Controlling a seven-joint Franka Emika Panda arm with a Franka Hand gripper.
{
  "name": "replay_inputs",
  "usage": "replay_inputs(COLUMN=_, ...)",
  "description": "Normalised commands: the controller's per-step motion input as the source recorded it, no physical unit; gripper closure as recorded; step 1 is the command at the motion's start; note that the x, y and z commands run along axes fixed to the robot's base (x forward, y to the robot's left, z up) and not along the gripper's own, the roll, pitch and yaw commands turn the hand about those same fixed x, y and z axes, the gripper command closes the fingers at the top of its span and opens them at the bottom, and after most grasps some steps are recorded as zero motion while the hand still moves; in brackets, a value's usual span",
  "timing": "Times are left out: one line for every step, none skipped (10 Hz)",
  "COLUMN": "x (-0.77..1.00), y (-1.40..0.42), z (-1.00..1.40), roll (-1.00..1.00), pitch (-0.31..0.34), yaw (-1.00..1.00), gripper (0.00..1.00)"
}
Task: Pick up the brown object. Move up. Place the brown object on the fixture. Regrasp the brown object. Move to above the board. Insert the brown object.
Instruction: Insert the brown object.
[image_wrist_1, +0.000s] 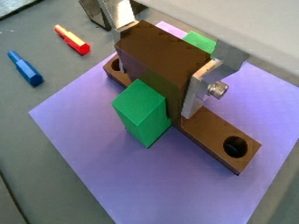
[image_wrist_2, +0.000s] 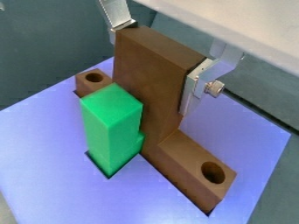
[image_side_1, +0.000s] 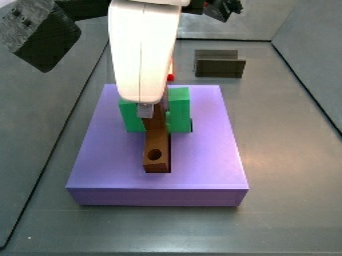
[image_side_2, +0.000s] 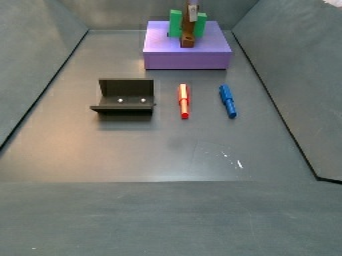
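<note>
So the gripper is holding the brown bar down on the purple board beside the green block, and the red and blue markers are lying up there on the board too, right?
Not quite. The gripper does hold the brown bar on the purple board beside the green block. But a side view shows the red marker and blue marker lying on the grey floor, off the board, near the fixture.

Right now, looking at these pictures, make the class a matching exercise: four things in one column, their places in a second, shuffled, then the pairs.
Things:
1. brown object
2. fixture
3. red marker
4. board

Places:
A. on the floor, between the fixture and the blue marker
B. under the green block
C. between the fingers of the gripper, over the board
D. on the floor, apart from the board, empty

Pairs: 1-C, 2-D, 3-A, 4-B
</note>
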Motion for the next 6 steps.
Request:
replay_inputs(x=0.25, y=0.00, z=-0.40, roll=0.01, pitch=0.009, yaw=-0.02, gripper=1.00)
replay_inputs(x=0.32, y=0.00, z=-0.71, roll=0.10, pitch=0.037, yaw=-0.04, gripper=1.00)
replay_inputs(x=0.37, y=-0.03, z=-0.91, roll=0.17, pitch=0.066, yaw=-0.08, gripper=1.00)
replay_inputs(x=0.37, y=-0.01, z=-0.80, roll=0.20, pitch=0.116, yaw=-0.12, gripper=1.00)
replay_inputs(x=0.29, y=0.00, z=-0.44, roll=0.14, pitch=0.113, yaw=-0.08, gripper=1.00)
replay_inputs(x=0.00, y=0.00, z=0.00, roll=0.00, pitch=0.000, yaw=0.00, gripper=1.00)
